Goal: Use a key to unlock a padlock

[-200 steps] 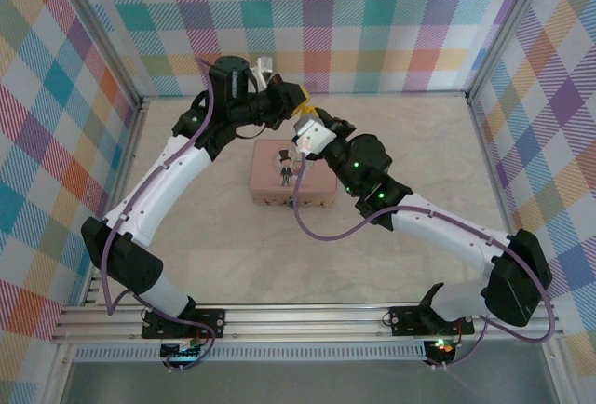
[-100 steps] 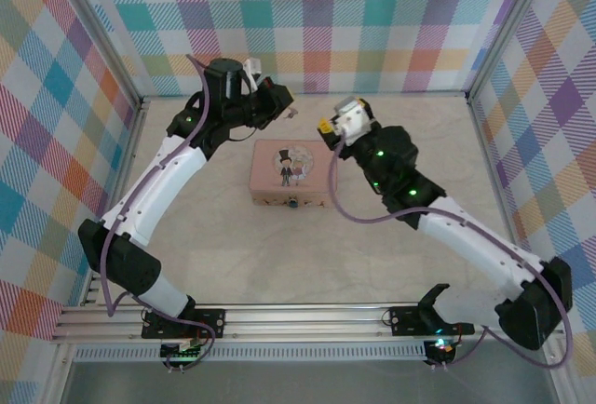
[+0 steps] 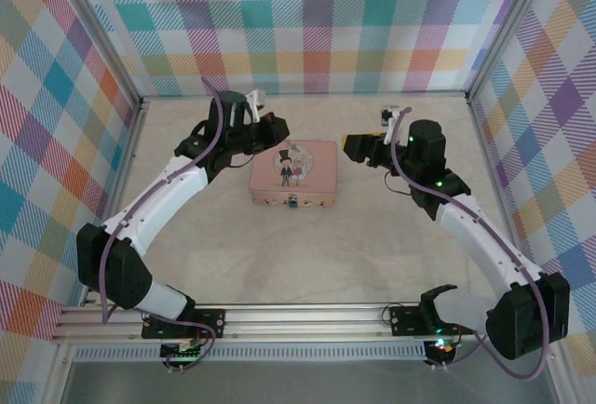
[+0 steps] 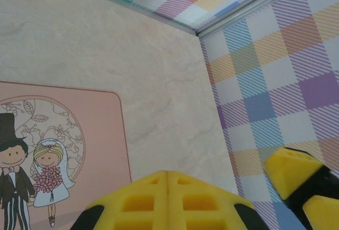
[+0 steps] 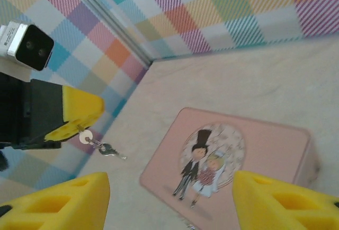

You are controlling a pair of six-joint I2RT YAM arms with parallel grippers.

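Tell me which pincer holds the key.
The left pincer: shut, with the key dangling from it. The right pincer stands open, holding nothing.

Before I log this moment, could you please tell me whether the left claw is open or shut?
Shut: the left claw has its yellow halves pressed together with no gap, and the key dangles from its tip.

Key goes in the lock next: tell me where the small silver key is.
In the right wrist view, the small silver key dangles by its ring from the shut left claw, on the left, just off the pink rectangular picture tin.
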